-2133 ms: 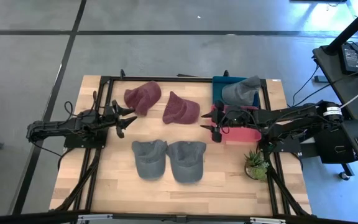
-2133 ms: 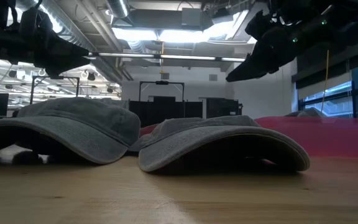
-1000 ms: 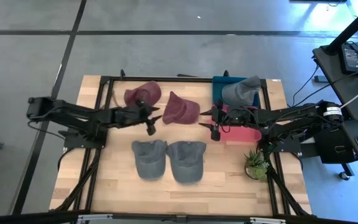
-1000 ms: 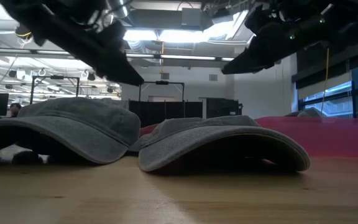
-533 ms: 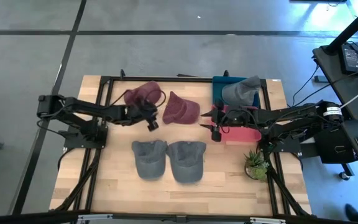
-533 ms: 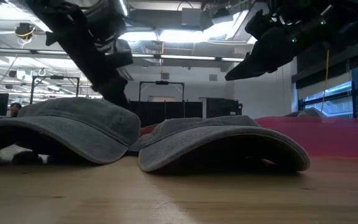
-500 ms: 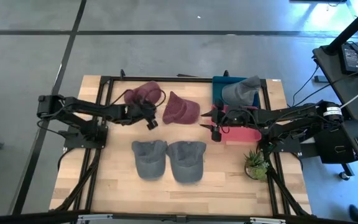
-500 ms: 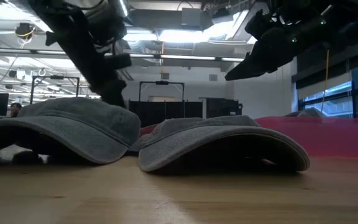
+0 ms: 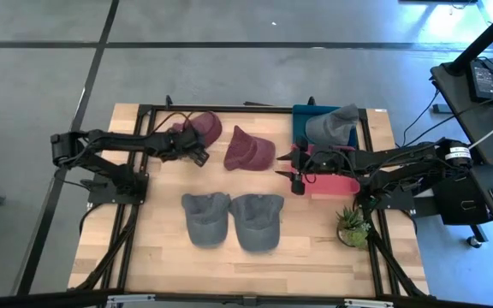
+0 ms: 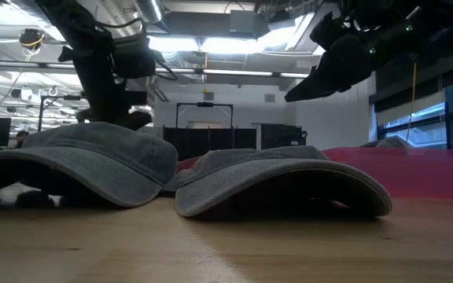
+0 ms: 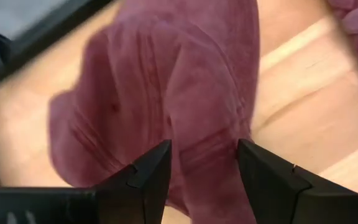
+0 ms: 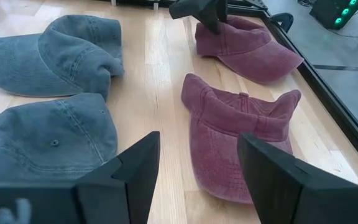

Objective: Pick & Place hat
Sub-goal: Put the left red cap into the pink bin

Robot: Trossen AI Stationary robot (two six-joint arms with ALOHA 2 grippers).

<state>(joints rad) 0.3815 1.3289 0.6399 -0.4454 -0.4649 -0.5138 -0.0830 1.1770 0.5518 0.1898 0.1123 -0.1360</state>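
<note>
Two maroon hats lie at the far side of the table: the left one (image 9: 202, 127) (image 11: 166, 93) and the right one (image 9: 249, 151) (image 12: 241, 134). Two grey hats (image 9: 205, 218) (image 9: 257, 221) lie nearer, crowns up. My left gripper (image 9: 193, 150) (image 11: 204, 171) is open and points down over the left maroon hat, with a raised fold of the crown between its fingers. My right gripper (image 9: 291, 168) (image 12: 197, 158) is open in the air, right of the right maroon hat. My left gripper comes at the left maroon hat's crown (image 11: 197, 143) from above, one finger (image 11: 151, 171) on each side of a raised fold. Whether the fingertips touch the cloth cannot be told. The hat lies flat on the table.
A third grey hat (image 9: 332, 127) rests on a teal bin (image 9: 302, 115) beside a red bin (image 9: 336, 185) at the table's right. A small potted plant (image 9: 352, 227) stands near the right edge. Bare wood lies along the near edge. A black frame rims the table.
My left gripper has moved down, over the left maroon hat, and has tipped to point down at its crown. The right arm has kept still. No hat has moved.
</note>
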